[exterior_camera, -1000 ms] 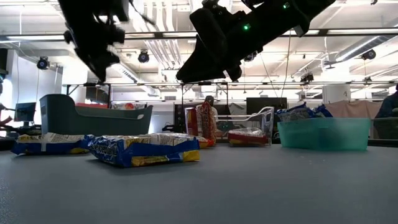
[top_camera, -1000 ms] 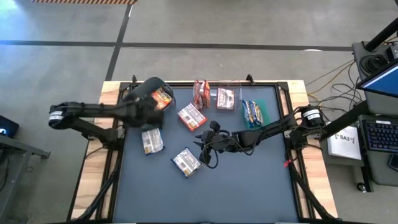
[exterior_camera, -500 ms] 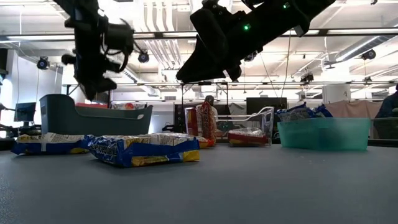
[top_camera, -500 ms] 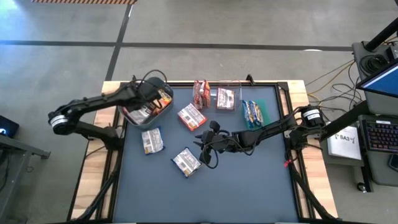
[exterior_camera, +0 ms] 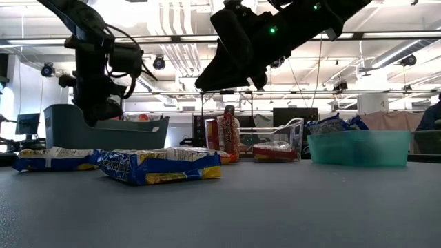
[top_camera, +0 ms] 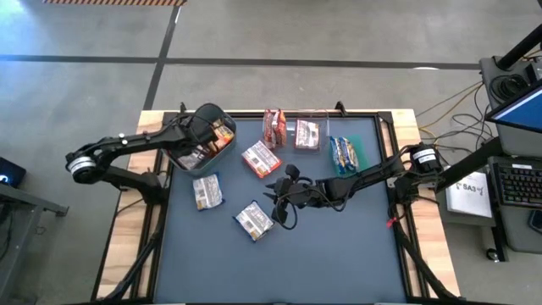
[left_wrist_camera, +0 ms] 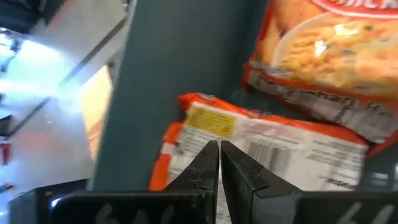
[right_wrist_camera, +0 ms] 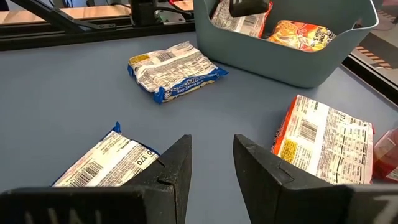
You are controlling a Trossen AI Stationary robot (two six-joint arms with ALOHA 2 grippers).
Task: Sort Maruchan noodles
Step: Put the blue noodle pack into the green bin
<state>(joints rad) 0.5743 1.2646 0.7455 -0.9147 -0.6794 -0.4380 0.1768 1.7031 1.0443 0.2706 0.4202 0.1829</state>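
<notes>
The half-open, empty right claw (top_camera: 273,200) hangs mid-surface just beside the blue packet (top_camera: 253,219), nearer than the shut, empty left claw (top_camera: 206,129) over the grey bin (top_camera: 222,151).

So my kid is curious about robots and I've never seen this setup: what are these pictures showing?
Two dark robot arms work at a table, each ending in a two-finger pincer. One camera looks straight down, one looks level across the tabletop, and one sits on each wrist. The left pincer is shut and empty over the grey bin, which holds orange noodle packets. The right pincer is open above the table, holding nothing. Loose on the table lie two blue-and-white packets and one orange packet. Other packets sit in bins at the far edge.
</notes>
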